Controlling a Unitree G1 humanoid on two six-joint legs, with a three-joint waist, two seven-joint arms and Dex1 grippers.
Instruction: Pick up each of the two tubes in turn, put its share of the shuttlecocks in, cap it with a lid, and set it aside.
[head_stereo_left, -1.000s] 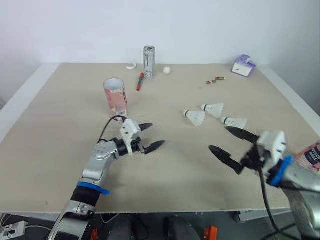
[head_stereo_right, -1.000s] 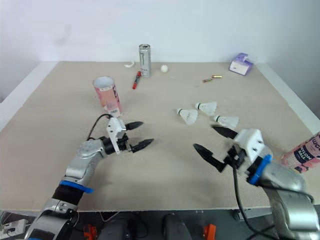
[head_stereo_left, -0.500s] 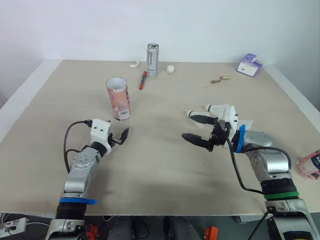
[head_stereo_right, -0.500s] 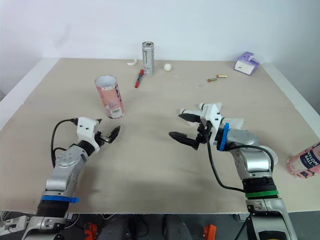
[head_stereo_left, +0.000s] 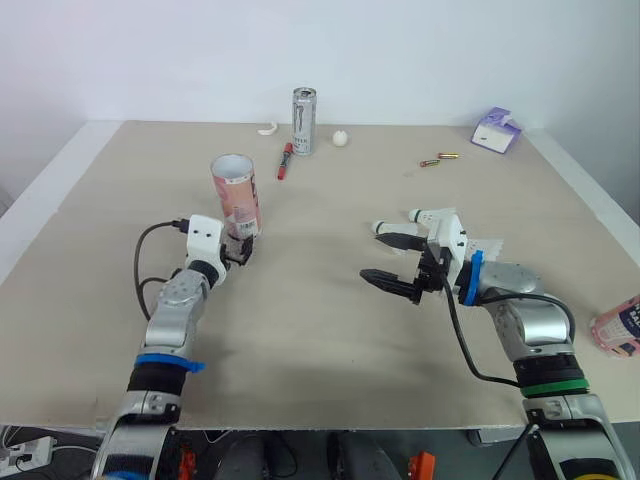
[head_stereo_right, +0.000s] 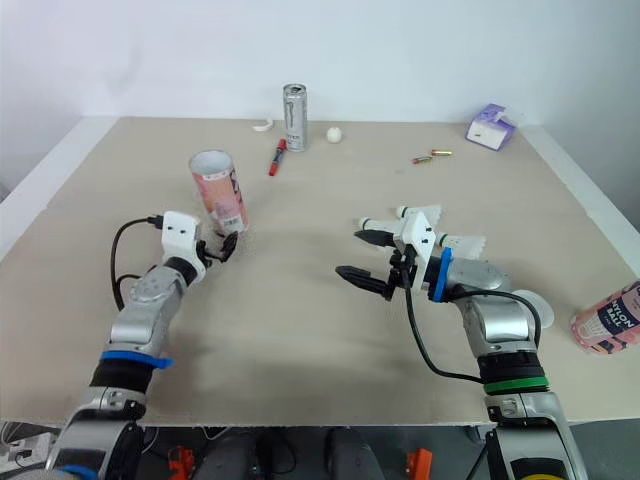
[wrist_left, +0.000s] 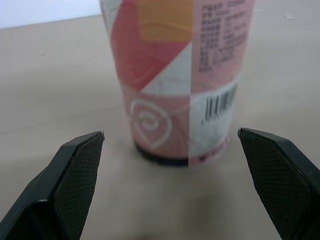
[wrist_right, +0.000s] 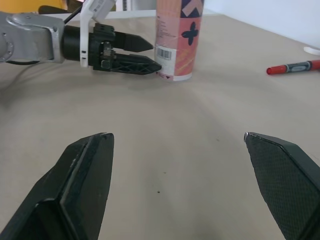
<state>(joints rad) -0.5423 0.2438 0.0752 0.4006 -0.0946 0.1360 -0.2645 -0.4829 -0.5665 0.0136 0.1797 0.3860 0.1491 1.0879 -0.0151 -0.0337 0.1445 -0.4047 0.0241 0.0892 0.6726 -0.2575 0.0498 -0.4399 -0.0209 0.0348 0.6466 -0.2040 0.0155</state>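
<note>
The pink-and-white printed cardboard tube (head_stereo_left: 236, 196) stands upright, open-topped, on the beige counter (head_stereo_left: 320, 340). The left hand (head_stereo_left: 238, 253), spread wide and empty, sits just beside the tube's base. The right hand (head_stereo_left: 378, 257), likewise open and empty, is well apart from the tube.

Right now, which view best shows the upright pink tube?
Left wrist view: the pink tube stands close, base visible, at the open left hand. Eye views show it whole, open-topped; right wrist view, its lower half.
</note>
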